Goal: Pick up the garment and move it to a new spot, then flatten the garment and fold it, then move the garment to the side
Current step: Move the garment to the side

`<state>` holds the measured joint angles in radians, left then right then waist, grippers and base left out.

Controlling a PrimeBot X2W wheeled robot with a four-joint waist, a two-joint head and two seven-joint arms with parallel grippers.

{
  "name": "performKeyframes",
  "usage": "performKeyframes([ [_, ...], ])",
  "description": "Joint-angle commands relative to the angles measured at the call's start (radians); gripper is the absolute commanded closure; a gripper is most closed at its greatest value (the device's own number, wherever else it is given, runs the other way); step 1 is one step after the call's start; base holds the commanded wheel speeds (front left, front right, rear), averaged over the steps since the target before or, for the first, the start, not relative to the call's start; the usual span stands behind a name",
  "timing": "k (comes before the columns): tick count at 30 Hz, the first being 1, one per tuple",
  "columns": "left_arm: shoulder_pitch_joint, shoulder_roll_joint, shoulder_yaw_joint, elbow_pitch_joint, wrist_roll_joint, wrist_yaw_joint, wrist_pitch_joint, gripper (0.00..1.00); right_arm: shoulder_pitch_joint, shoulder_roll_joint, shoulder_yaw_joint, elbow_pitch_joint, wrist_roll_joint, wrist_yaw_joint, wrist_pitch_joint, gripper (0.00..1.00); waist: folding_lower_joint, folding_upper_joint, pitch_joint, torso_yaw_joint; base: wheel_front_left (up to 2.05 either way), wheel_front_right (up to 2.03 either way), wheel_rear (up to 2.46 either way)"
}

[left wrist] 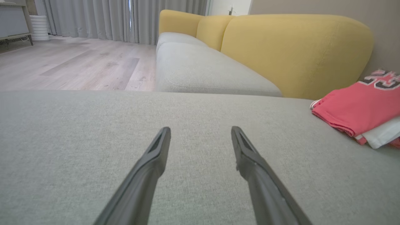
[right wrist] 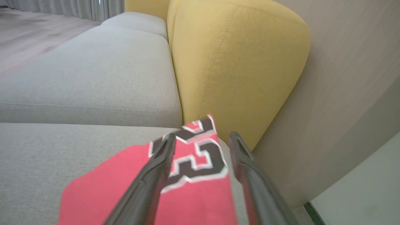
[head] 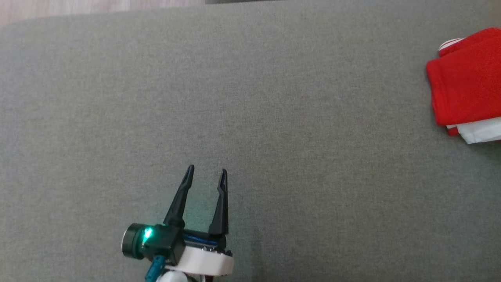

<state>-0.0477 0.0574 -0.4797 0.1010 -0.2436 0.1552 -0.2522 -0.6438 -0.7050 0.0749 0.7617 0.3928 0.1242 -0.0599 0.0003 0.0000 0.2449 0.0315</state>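
Observation:
The garment (head: 467,84) is a red jersey, folded, lying at the right edge of the grey cushion (head: 250,117) on top of a white piece of cloth (head: 483,131). In the left wrist view the folded garment (left wrist: 353,107) sits far off to the right, with black and white print on it. My left gripper (head: 206,171) stands open low in the head view, empty, well to the left of the garment; its fingertips (left wrist: 165,131) hover over bare cushion. My right gripper (right wrist: 201,137) is open above the garment (right wrist: 190,187), its fingers straddling the printed number.
A yellow sofa back (left wrist: 293,50) rises behind the cushion, with more grey seats (left wrist: 200,68) beyond. Wooden floor (left wrist: 68,62) and grey curtains (left wrist: 125,18) lie further off. A beige wall (right wrist: 350,78) stands close to the right of the garment.

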Motion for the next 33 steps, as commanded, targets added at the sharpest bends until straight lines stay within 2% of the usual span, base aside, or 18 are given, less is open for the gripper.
performKeyframes([
  [1,-0.031,-0.007,0.038,-0.03,-0.01,0.005,-0.01,0.0,0.024,-0.006,-0.006,-0.046,-0.028,0.007,0.0,0.0,-0.0003,0.0,-0.017,0.002,0.0,0.0,0.0],
  [5,-0.026,-0.007,0.049,-0.018,-0.009,-0.009,-0.01,0.0,0.11,0.127,-0.031,-0.111,-0.096,0.007,-0.012,0.0,-0.0003,0.0,-0.081,0.011,0.0,0.0,0.0],
  [9,0.0,-0.007,0.076,-0.019,-0.018,-0.01,-0.01,0.0,0.224,0.265,0.002,-0.179,-0.123,0.007,-0.048,0.0,-0.0003,0.0,-0.154,0.026,0.0,0.0,0.0],
  [12,0.031,-0.007,0.096,-0.014,-0.025,-0.016,-0.01,0.0,0.318,0.363,0.052,-0.218,-0.112,0.007,-0.087,0.0,-0.0003,0.0,-0.206,0.043,0.0,0.0,0.0],
  [15,0.064,-0.007,0.12,-0.017,-0.023,-0.014,-0.01,0.0,0.405,0.433,0.099,-0.245,-0.076,0.007,-0.133,0.0,-0.0003,0.0,-0.25,0.062,0.0,0.0,0.0],
  [21,0.126,-0.007,0.176,-0.097,-0.043,-0.031,-0.01,0.0,0.535,0.52,0.119,-0.344,-0.028,0.007,-0.199,0.0,-0.0003,0.0,-0.307,0.081,0.0,0.0,0.0],
  [27,0.206,-0.007,0.24,-0.126,-0.004,-0.001,-0.01,0.0,0.688,0.56,0.085,-0.585,-0.115,0.007,-0.201,0.0,-0.0003,0.0,-0.358,0.07,0.0,0.0,0.0],
  [30,0.232,-0.007,0.262,-0.115,0.03,0.008,-0.01,0.0,0.765,0.581,0.073,-0.639,-0.146,0.007,-0.202,0.0,-0.0003,0.0,-0.372,0.062,0.0,0.0,0.0],
  [33,0.247,-0.007,0.273,-0.108,0.058,-0.003,-0.01,0.0,0.817,0.593,0.072,-0.652,-0.158,0.007,-0.202,0.0,-0.0003,0.0,-0.378,0.056,0.0,0.0,0.0],
])
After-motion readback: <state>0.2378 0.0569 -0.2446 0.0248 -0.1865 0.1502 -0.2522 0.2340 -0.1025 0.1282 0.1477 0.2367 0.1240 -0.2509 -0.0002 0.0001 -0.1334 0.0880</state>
